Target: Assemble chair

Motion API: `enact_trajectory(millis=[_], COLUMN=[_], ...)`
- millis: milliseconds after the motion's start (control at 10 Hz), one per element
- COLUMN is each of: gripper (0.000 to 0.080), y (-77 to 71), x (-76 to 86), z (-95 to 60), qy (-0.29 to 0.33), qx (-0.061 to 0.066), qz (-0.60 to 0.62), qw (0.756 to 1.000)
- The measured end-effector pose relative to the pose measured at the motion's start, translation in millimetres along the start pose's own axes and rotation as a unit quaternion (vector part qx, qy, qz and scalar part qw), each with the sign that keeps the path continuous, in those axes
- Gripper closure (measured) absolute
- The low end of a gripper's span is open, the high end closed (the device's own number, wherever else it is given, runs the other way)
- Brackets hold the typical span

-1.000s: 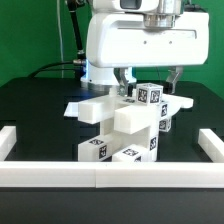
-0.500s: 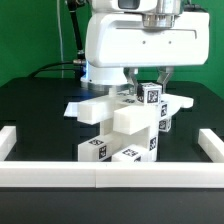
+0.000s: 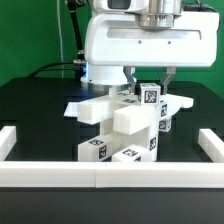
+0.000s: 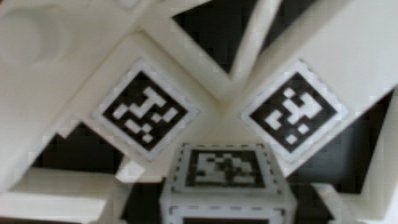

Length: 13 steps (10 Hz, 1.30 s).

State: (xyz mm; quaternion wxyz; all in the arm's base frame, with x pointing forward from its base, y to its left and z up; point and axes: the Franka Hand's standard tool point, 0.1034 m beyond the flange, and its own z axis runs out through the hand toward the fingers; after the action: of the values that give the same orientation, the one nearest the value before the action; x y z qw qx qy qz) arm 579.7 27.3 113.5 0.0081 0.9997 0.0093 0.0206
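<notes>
Chair (image 3: 135, 120): tagged white blocks joined mid-desk (image 3: 35, 115); judged late, most fitting done. Gripper (image 3: 150, 86) above chair, fingers (image 3: 131, 80) flanking top block (image 3: 150, 97); clamped or clear of it, cannot tell

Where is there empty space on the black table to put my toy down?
Bare table on the exterior view's left, between the rail and the chair pieces; same on its right. Middle is crowded, under the hand.
</notes>
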Motion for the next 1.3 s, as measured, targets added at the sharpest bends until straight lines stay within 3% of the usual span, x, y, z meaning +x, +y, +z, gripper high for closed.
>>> enact_trajectory(millis=[500, 800, 1300], gripper=[0.0512, 0.0512, 0.0512], y=[-0.8, -1.9, -4.5], x=[-0.1, -0.1, -0.1], z=[0.1, 0.1, 0.1], qy=[0.0, 0.0, -0.002], qx=[0.001, 0.001, 0.006], qz=[0.149, 0.245, 0.405], qw=[0.989, 0.969, 0.914])
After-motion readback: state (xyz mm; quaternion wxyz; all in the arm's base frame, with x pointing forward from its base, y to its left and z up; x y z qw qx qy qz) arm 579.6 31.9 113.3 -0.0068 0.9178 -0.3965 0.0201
